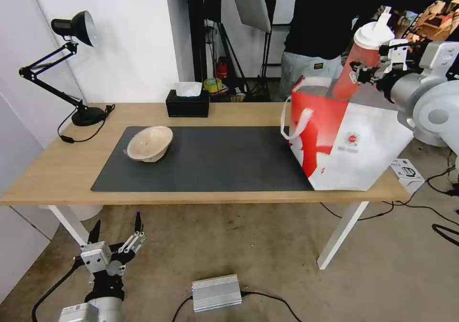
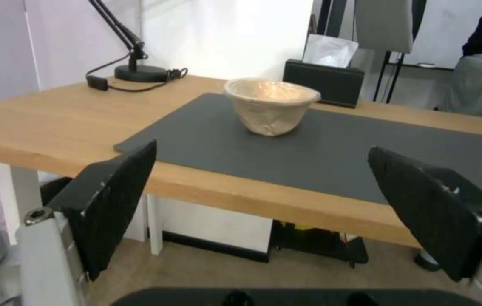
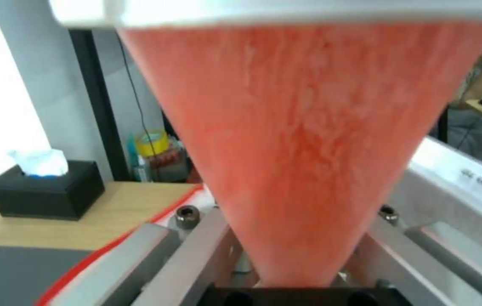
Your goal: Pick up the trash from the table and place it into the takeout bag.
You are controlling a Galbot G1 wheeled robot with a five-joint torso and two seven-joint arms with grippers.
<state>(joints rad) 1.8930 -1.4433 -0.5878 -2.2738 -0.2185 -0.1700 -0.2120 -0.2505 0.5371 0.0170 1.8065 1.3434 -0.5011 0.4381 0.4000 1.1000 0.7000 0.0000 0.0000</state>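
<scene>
The right gripper (image 1: pixel 370 71) clenches the tall red drink cup with white lid (image 1: pixel 362 62) mid-body, tilted above the large red-and-white takeout bag (image 1: pixel 349 145) below it; the cup looks light, slick and crushable, while the released left gripper (image 1: pixel 116 233) hangs low.

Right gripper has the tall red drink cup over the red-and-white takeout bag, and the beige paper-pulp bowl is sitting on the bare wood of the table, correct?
Not quite. The beige paper-pulp bowl sits on the dark grey mat, not bare wood; the head view shows it. The right gripper does hold the tall red drink cup over the red-and-white takeout bag.
</scene>
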